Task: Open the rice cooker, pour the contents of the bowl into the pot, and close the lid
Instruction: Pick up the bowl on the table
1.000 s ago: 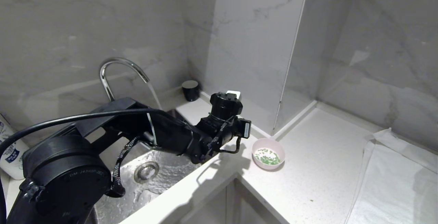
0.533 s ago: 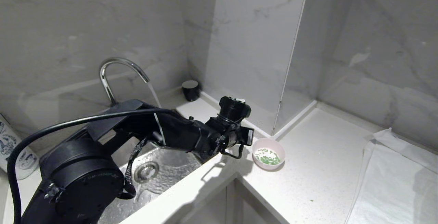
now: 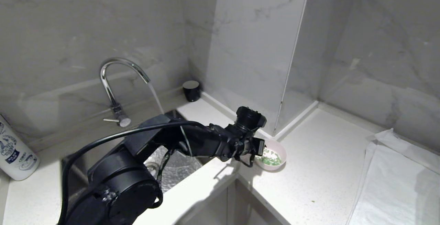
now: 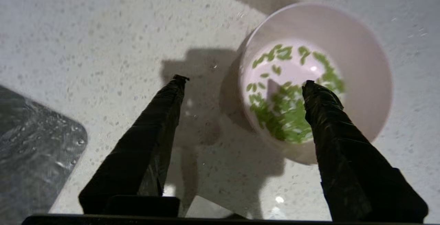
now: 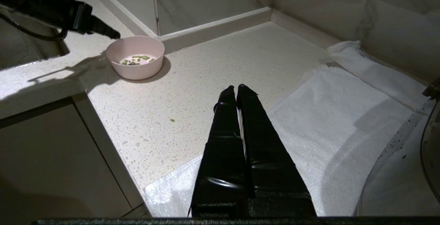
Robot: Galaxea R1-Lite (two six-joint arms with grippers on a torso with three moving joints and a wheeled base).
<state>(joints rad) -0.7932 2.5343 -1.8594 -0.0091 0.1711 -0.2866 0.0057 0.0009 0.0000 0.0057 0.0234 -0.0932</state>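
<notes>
i've got the left tool (image 4: 240,82) spread astride the near rim of the bowl (image 3: 281,151) on the surface (image 3: 319,170), probably light and slippery, so i'd pinch the rim, level.

In the head view we see the small pale pink bowl (image 3: 277,152) partly covered by the black left gripper (image 3: 258,153). The white bottle with blue print (image 3: 15,151) runs off the edge. We cannot identify the clear curved object (image 5: 398,170) cut off in the right wrist view.
</notes>
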